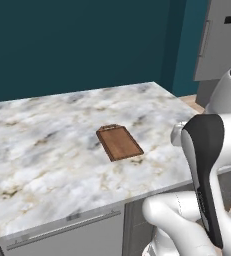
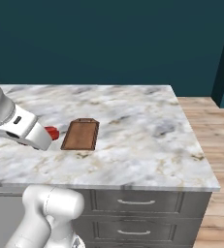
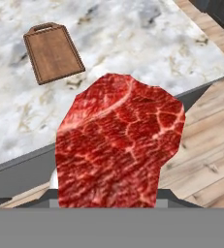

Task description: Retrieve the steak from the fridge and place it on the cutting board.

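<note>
The steak (image 3: 118, 145), a marbled bright-red slab, fills the middle of the hand view and covers the fingertips. My gripper (image 2: 49, 132) is shut on it. In the right base view a small red piece of the steak (image 2: 52, 131) pokes out of the white hand, just left of the cutting board (image 2: 80, 134). The reddish-brown cutting board (image 1: 119, 142) lies bare on the marble counter (image 1: 47, 145), handle pointing away. In the hand view the cutting board (image 3: 53, 52) sits at the upper left, beyond the steak. The grey fridge (image 1: 221, 45) stands at the far right.
The counter's near edge (image 3: 16, 162) runs under the steak, with wooden floor (image 3: 205, 145) to its right. Grey drawers (image 2: 133, 213) sit below the counter. My own white arm (image 1: 207, 165) blocks the right side of the left base view.
</note>
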{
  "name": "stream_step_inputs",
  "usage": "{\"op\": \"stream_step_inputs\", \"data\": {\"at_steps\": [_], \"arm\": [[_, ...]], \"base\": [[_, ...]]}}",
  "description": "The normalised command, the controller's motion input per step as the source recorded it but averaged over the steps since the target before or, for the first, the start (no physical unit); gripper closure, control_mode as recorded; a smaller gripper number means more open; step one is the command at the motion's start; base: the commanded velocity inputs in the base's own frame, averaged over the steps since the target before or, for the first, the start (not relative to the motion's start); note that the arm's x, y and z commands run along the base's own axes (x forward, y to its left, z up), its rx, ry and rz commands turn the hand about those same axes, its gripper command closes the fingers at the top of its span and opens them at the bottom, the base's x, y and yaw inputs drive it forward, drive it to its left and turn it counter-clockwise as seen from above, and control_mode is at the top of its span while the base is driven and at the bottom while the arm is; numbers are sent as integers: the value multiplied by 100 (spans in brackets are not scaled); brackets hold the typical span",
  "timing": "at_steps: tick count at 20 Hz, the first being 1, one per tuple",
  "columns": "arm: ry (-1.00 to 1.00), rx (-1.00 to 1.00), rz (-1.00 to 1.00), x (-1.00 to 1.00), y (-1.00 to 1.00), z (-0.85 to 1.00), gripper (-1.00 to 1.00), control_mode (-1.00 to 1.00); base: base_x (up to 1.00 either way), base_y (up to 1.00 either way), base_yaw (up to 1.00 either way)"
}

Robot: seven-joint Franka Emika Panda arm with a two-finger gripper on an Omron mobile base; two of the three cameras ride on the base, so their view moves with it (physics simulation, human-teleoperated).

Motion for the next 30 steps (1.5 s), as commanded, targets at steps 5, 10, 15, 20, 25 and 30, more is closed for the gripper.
{"op": "stream_step_inputs", "data": {"at_steps": [5,10,15,20,25,30], "arm": [[-1,1,1,47,11,-1,100,-100],[1,7,15,91,13,-4,100,-100],[4,5,9,100,7,-6,100,-100],[23,-6,0,92,25,-11,100,-100],[35,-4,3,73,17,-36,100,-100],[17,0,8,86,0,-55,100,-100]], "base": [[0,0,0],[0,0,0],[0,0,0],[0,0,0],[0,0,0],[0,0,0]]}}
